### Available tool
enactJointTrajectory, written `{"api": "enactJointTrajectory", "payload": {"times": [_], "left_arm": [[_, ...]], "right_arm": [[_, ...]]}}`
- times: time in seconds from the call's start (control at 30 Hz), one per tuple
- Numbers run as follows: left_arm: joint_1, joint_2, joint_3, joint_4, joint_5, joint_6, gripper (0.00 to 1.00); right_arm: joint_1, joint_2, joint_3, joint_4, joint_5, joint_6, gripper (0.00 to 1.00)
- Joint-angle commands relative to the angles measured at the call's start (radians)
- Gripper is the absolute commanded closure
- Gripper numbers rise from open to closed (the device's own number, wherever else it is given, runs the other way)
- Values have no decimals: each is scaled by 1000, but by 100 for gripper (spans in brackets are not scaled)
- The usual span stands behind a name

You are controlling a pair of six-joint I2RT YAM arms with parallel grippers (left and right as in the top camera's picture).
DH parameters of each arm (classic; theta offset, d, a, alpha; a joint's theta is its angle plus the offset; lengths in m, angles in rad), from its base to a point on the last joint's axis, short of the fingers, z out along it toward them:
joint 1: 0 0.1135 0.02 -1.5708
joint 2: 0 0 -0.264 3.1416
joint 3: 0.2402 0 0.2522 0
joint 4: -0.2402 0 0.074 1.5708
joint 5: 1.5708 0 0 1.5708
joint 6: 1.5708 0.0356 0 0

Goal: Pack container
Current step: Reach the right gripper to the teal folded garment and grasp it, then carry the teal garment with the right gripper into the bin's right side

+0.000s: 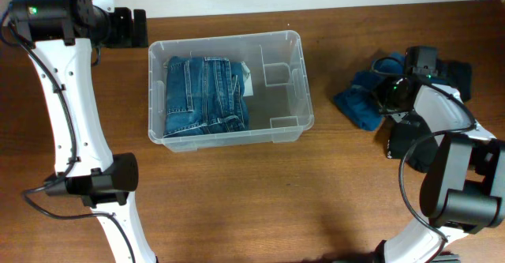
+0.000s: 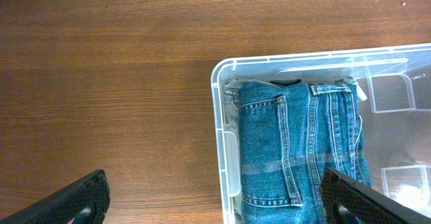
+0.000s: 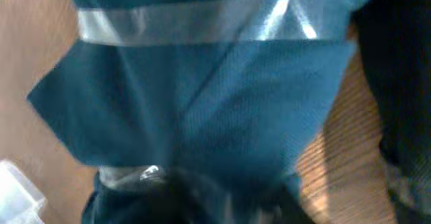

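Note:
The container (image 1: 298, 73) is a clear plastic tub in the middle of the table, also seen in the left wrist view (image 2: 217, 109). Folded blue jeans (image 1: 205, 93) lie in its left half (image 2: 303, 150); the right half shows bare bottom. My left gripper (image 2: 215, 207) is open and empty, above the tub's left rim; in the overhead view it is at the back left (image 1: 136, 28). My right gripper (image 1: 383, 95) is down on a dark blue garment (image 1: 359, 103) right of the tub. This garment (image 3: 215, 103) fills the blurred right wrist view, and the jaws are hidden.
A black garment (image 1: 412, 143) lies by the right gripper, with more dark cloth (image 1: 459, 75) behind it. The blue garment has a shiny grey stripe (image 3: 202, 19). Bare wood table (image 1: 260, 192) lies in front of the tub.

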Motion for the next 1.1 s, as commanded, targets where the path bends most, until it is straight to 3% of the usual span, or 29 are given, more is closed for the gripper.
{"api": "enactJointTrajectory", "payload": {"times": [0.0,0.3,0.5,0.6,0.9,1.07], "left_arm": [[5,-5,11,-1,11,5,1],[5,-5,11,19,7,5,1],[5,-5,11,19,7,5,1],[5,-5,11,19,7,5,1],[6,-5,11,22,7,5,1],[6,-5,11,22,8,5,1]], "right_arm": [[0,51,-12,-25,-11,-123,96],[0,-23,100,-211,-12,-316,96],[26,-116,377,-468,-82,-514,96],[104,-151,544,-589,-90,-589,96],[409,-164,684,-631,-89,-547,96],[560,-148,675,-602,29,-367,96]]}}
